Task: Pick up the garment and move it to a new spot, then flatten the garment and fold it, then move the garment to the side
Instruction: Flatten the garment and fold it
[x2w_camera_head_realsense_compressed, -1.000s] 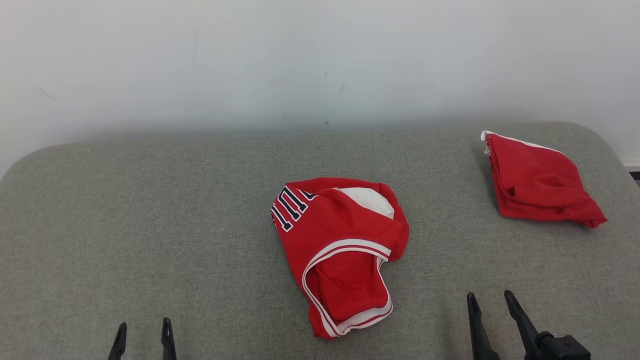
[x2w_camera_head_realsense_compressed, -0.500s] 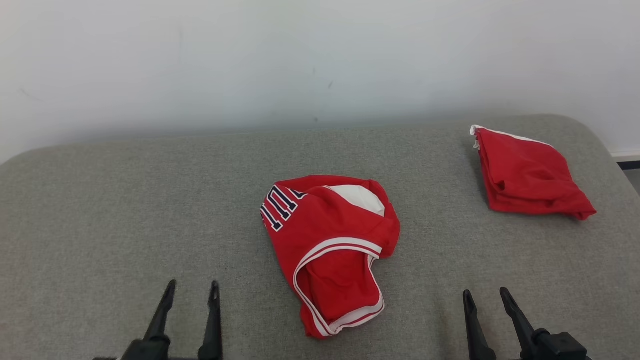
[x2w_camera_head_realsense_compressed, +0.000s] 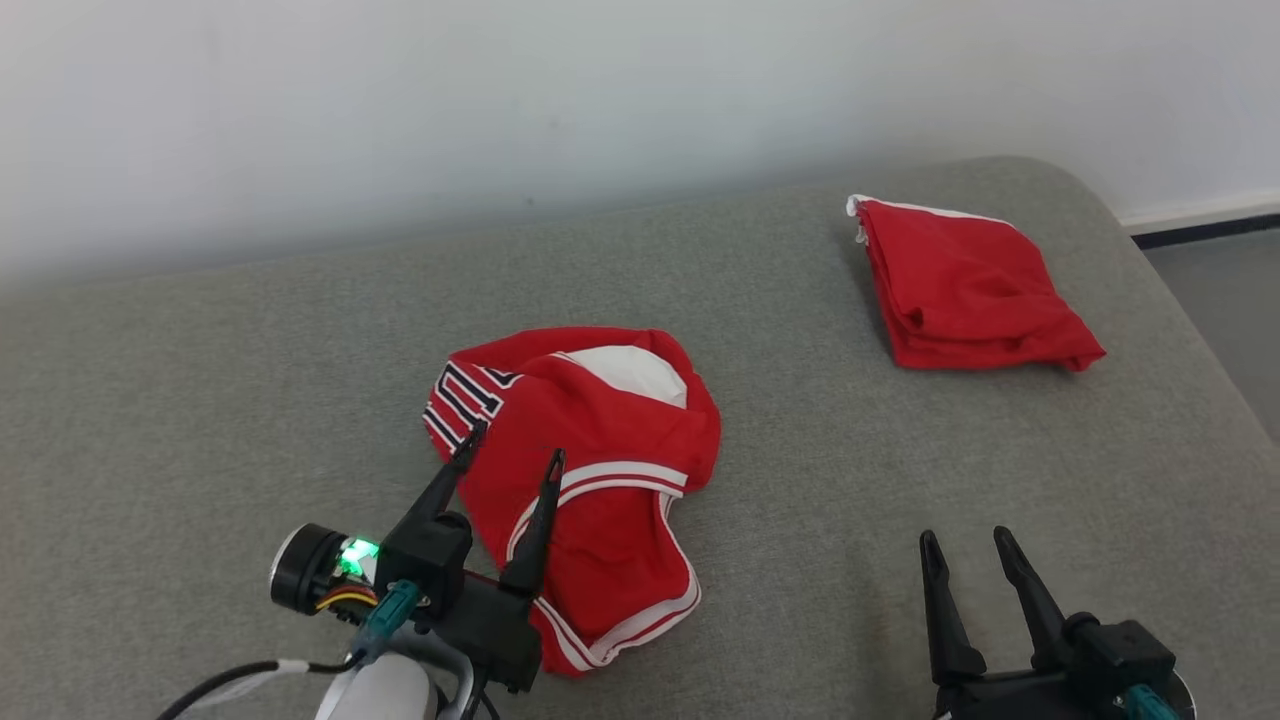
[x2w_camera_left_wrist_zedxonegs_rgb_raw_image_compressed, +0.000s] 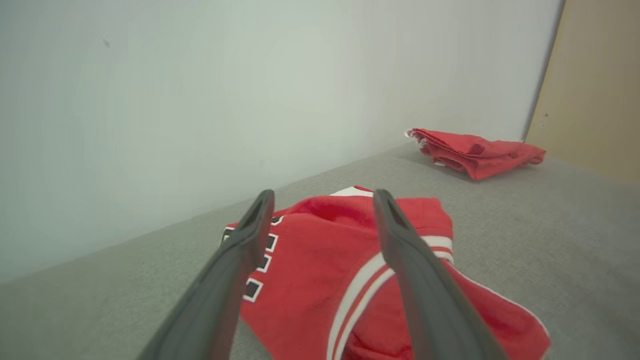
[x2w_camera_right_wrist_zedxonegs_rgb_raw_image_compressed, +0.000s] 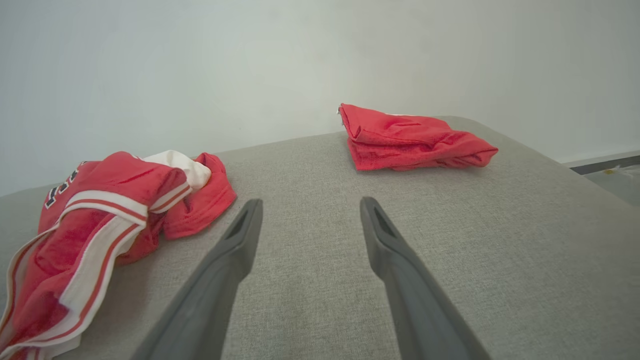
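Note:
A crumpled red garment (x2w_camera_head_realsense_compressed: 600, 470) with white trim and dark lettering lies mid-surface on the grey padded top (x2w_camera_head_realsense_compressed: 200, 400). It also appears as the garment (x2w_camera_left_wrist_zedxonegs_rgb_raw_image_compressed: 320, 260) in the left wrist view and the garment (x2w_camera_right_wrist_zedxonegs_rgb_raw_image_compressed: 105, 225) in the right wrist view. My left gripper (x2w_camera_head_realsense_compressed: 512, 442) is open, its fingers hovering over the garment's left part with nothing between them. Open as well, my right gripper (x2w_camera_head_realsense_compressed: 965, 540) stands over bare surface to the garment's right.
A second red cloth (x2w_camera_head_realsense_compressed: 965, 290), folded, lies at the back right near the surface's rounded corner; it shows as the folded cloth (x2w_camera_right_wrist_zedxonegs_rgb_raw_image_compressed: 410, 137) in the right wrist view. A pale wall (x2w_camera_head_realsense_compressed: 500, 100) runs behind. Floor (x2w_camera_head_realsense_compressed: 1230, 300) lies past the right edge.
The head camera has turned, shifting the whole picture left. My left arm has reached forward and right, so its open fingers now stand over the garment. The right gripper has barely moved.

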